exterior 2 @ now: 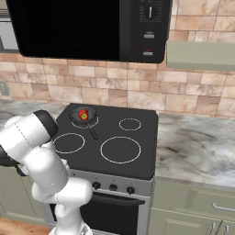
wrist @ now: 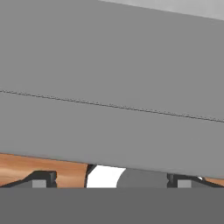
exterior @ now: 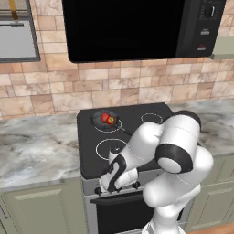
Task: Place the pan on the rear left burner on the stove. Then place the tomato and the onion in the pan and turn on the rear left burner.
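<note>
The pan (exterior: pixel 105 119) is seen on the rear left burner (exterior: pixel 107 123) of the stove (exterior: pixel 137 137), with its thin black handle pointed toward the middle of the cooktop. Inside the pan the tomato (exterior: pixel 111 120) with its green cap lies touching a plain red ball, the onion (exterior: pixel 104 118); both are kept well inside the rim. In the right base view the pan (exterior 2: pixel 83 115) is found at the far left corner of the black glass, close to the back edge and the brick wall. The three other rings are left bare, and open marble surface (exterior: pixel 36 151) is found on both sides of the stove. The tool (exterior: pixel 111 177) is held low at the front edge of the stove, just beside the black knobs (exterior: pixel 98 190) of the silver panel. Its jaws are set wide open, as the hand view shows. The microwave (exterior: pixel 137 27) hangs above the cooktop, well apart from the pan.
</note>
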Motion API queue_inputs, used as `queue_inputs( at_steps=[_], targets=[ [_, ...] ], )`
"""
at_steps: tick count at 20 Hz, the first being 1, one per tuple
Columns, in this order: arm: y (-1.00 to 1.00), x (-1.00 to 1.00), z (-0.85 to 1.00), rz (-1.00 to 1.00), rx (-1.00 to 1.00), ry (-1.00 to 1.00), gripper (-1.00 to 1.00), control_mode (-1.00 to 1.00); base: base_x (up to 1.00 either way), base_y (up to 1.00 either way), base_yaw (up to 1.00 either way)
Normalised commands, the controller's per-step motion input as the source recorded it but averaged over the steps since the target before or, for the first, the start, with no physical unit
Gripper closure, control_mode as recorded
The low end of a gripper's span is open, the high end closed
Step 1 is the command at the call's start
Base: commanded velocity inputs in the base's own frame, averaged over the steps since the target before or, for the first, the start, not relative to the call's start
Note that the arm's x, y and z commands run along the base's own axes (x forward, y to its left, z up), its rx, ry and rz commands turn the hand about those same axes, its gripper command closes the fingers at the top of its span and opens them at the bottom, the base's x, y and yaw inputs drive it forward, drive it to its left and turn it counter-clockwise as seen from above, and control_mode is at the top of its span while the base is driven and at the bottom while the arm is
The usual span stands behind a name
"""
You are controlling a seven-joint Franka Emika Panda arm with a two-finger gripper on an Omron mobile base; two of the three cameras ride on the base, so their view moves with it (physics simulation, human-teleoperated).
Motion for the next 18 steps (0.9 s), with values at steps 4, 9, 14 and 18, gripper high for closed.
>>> queue_inputs(
  at_steps=[4, 9, 14, 18],
  targets=[
    [0.08, 0.09, -0.14, 0.00, 0.00, -0.08, -1.00, -1.00, 0.00, 0.00, 0.00],
    [0.14, 0.00, -0.04, 0.00, 0.00, -0.21, -1.00, -1.00, 0.00, 0.00, 0.00],
    [0.06, 0.00, -0.13, 0.00, 0.00, -0.19, 1.00, -1.00, 0.00, 0.00, 0.00],
    [0.01, 0.00, -0.10, 0.00, 0.00, -0.12, 1.00, -1.00, 0.00, 0.00, 0.00]
  ],
)
